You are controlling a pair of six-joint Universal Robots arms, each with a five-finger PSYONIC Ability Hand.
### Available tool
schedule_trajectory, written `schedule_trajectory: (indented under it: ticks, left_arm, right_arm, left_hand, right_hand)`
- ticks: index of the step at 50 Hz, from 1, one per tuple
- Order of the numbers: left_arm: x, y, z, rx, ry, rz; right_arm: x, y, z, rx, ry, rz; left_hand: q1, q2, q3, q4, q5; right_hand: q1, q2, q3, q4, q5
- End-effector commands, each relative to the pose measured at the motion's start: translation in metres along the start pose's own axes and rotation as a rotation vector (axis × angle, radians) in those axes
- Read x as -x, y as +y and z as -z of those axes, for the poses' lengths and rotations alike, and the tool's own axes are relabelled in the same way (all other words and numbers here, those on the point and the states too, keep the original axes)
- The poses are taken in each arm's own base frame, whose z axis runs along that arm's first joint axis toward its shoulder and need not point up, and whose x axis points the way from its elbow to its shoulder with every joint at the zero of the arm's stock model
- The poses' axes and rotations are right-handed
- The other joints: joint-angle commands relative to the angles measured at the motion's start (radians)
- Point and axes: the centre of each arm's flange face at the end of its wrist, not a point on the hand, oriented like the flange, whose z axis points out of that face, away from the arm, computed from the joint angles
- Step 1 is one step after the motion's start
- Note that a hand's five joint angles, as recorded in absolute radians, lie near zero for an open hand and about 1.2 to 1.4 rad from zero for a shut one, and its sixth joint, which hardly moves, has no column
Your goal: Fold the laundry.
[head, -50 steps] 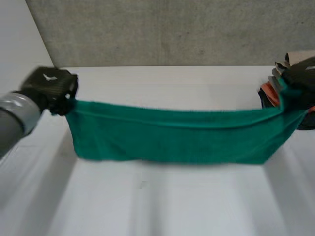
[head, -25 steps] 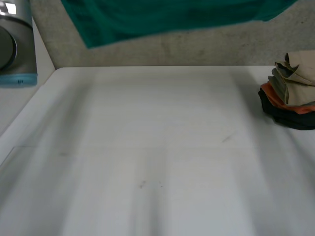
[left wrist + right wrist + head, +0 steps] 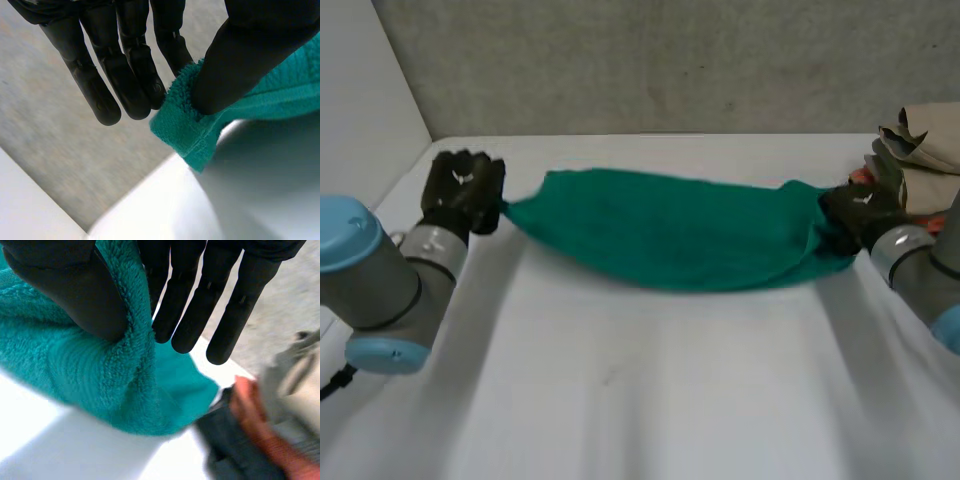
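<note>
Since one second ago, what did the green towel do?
The green towel flew up high, then came back down low over the table. The left hand and right hand kept pinching its two ends. The pile of folded clothes stayed put.

Grey arms, black hands.
Left arm (image 3: pixel 380 270) at 8 o'clock and right arm (image 3: pixel 920 265) at 3 o'clock: grey joints, light-blue caps; left hand (image 3: pixel 465 190), right hand (image 3: pixel 858 212) both black, smooth-fingered.
</note>
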Motion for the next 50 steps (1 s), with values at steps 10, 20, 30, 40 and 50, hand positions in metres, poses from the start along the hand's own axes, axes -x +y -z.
schedule_trajectory:
  ticks: [10, 20, 30, 40, 50]
  left_arm:
    - [0.008, 0.011, 0.011, 0.068, 0.005, 0.009]
    - [0.009, 0.01, 0.011, 0.068, 0.001, 0.01]
    - [0.01, 0.007, 0.012, 0.062, 0.001, 0.009]
    - [0.01, 0.003, 0.018, 0.075, 0.004, 0.012]
    - [0.036, -0.026, 0.047, 0.182, -0.009, 0.002]
  right_arm:
    - [0.014, 0.032, 0.014, -0.042, -0.142, 0.338]
    - [0.027, 0.047, 0.023, -0.075, -0.18, 0.549]
    - [0.029, 0.03, 0.034, -0.182, -0.16, 0.65]
    - [0.046, 0.038, 0.052, -0.239, -0.267, 0.752]
    - [-0.017, -0.003, 0.076, -0.118, -0.121, 0.599]
  left_hand:
    - [0.253, 0.199, 0.204, 0.198, 0.237]
    - [0.253, 0.199, 0.204, 0.198, 0.237]
    - [0.253, 0.199, 0.204, 0.198, 0.237]
    - [0.253, 0.199, 0.204, 0.198, 0.237]
    - [0.253, 0.199, 0.204, 0.198, 0.237]
  right_hand:
    - [-0.49, -0.578, -0.592, -0.6, -0.568]
    - [-0.502, -0.589, -0.604, -0.612, -0.58]
    - [-0.54, -0.628, -0.642, -0.65, -0.618]
    - [0.307, 0.22, 0.205, 0.197, 0.229]
    - [0.307, 0.22, 0.205, 0.197, 0.229]
